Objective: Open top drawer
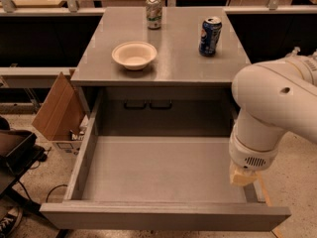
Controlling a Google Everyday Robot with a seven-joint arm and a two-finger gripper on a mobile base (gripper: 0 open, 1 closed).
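The top drawer (163, 214) is pulled far out of the grey cabinet. Its flat, handleless front panel runs along the bottom of the view, and its grey box interior (158, 167) holds nothing. My gripper (242, 176) is at the drawer's right front corner, just above the right wall. Only its tan end shows below the white wrist (252, 155). The bulky white arm (277, 98) comes in from the right and hides part of the drawer's right side.
On the cabinet top (178, 58) stand a white bowl (134, 54), a silver-green can (154, 12) and a blue can (210, 35). An open cardboard box (57, 110) leans at the left. Dark gear (15, 150) sits at the far left on the speckled floor.
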